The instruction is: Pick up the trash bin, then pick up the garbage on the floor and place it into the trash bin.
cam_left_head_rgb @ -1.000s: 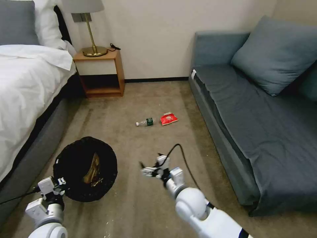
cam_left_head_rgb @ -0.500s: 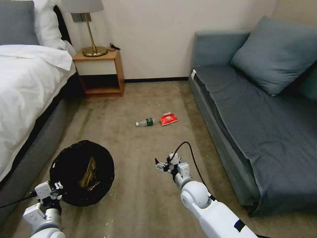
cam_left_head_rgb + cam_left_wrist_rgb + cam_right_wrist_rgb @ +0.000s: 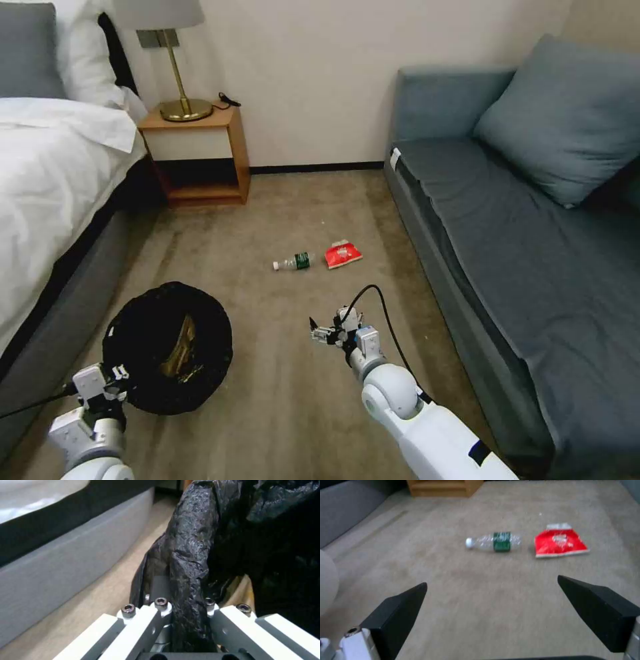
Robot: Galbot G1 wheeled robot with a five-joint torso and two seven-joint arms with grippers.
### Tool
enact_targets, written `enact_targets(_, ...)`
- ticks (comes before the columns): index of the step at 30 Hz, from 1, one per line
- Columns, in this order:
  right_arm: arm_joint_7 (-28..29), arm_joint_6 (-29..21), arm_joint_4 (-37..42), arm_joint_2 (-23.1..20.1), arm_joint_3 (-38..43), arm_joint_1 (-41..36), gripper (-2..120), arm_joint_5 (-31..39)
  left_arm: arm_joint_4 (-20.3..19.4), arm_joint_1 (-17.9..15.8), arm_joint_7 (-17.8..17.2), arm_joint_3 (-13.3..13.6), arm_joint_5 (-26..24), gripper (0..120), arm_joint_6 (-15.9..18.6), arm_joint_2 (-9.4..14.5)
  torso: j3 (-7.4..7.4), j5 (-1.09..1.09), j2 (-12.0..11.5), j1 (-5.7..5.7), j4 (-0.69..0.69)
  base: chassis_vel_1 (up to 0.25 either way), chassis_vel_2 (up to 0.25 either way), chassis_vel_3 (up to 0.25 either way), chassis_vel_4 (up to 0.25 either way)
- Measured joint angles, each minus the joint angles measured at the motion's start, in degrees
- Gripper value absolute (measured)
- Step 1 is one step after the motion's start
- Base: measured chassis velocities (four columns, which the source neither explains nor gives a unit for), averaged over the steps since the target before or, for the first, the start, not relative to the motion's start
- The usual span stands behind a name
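Observation:
The trash bin [image 3: 167, 347], lined with a crinkly black bag, hangs low over the carpet at the lower left. My left gripper [image 3: 115, 377] is shut on its near rim, and the left wrist view shows the fingers [image 3: 156, 610] clamped on the bag's fold [image 3: 190, 562]. A gold-brown wrapper [image 3: 180, 347] lies inside the bin. A clear green-labelled bottle [image 3: 295, 262] [image 3: 495, 541] and a red snack packet [image 3: 343, 254] [image 3: 559, 541] lie side by side on the floor. My right gripper [image 3: 327, 331] [image 3: 492, 580] is open, empty, short of the bottle and pointing toward it.
A bed [image 3: 53, 173] runs along the left, with a wooden nightstand [image 3: 200, 153] and a brass lamp [image 3: 177, 107] at the far wall. A grey-blue sofa [image 3: 520, 220] lines the right. Bare carpet [image 3: 280, 400] lies between them.
My right gripper swung away from the bin, rightward and forward toward the bottle. The bin dropped slightly in view. The whole picture shifted a little, so the camera moved.

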Motion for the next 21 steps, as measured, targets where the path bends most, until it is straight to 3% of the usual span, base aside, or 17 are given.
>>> enact_targets(21,-0.05,0.59,-0.88,0.47,-1.13,0.33,100,-0.95,0.44,-0.85,0.02,0.29,-0.4,3,0.47,0.54,0.0,-0.01,0.0,0.0,0.01,-0.181,0.187,0.18,-0.179)
